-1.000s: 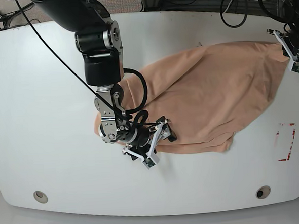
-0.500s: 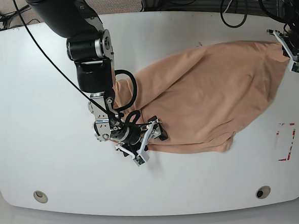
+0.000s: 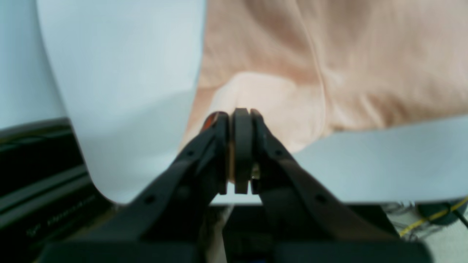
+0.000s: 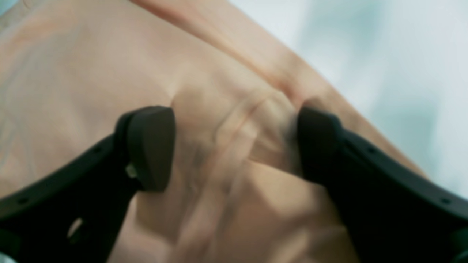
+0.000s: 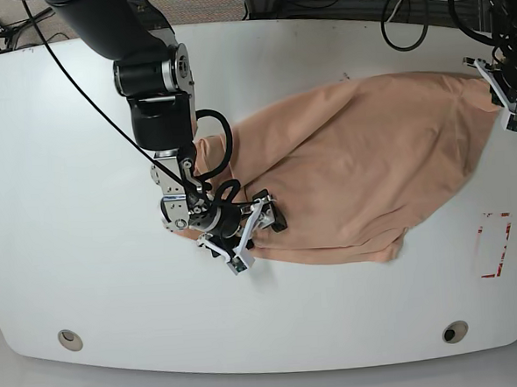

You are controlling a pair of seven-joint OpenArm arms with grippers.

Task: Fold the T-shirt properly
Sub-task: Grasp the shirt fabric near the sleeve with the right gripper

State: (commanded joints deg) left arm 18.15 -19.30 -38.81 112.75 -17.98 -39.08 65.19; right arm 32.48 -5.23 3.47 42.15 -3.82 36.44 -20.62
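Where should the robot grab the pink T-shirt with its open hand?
Probably the bunched hem corner of the T-shirt, right where the open right end effector straddles it. The cloth puckers into a raised ridge there, so closing down from above should catch it. Flat cloth elsewhere offers nothing to pinch.

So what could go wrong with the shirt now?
The right gripper is open over a bunched fold of the shirt; if it closes there it may grab several layers and crease them. The left gripper is shut on a corner right at the table edge, so a slip could let that corner drop.
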